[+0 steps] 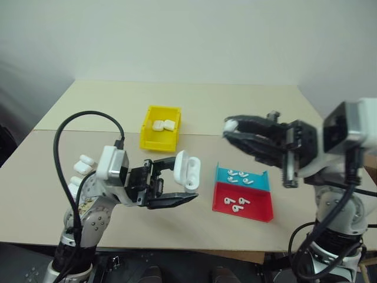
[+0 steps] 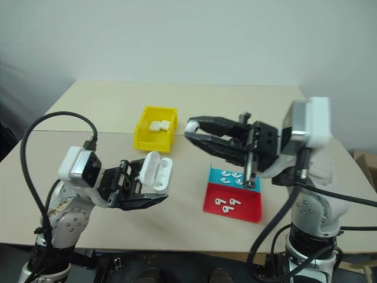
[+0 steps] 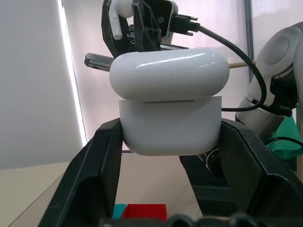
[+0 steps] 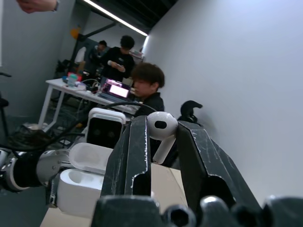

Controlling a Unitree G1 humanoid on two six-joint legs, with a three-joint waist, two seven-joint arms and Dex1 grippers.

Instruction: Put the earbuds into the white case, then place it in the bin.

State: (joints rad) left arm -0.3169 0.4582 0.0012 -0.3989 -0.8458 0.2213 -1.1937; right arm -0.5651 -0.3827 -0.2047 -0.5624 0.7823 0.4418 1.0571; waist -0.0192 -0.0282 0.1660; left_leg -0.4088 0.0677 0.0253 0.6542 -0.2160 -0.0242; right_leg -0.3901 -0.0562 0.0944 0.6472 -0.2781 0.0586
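Left hand grips the white case upright, lid open. Right hand pinches one earbud, stem toward its wrist. More earbuds lie on the tray; farther, the bin holds two cases.

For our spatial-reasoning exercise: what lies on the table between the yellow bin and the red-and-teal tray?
Nothing: in the left eye view, the table is bare between the yellow bin and the red-and-teal tray.
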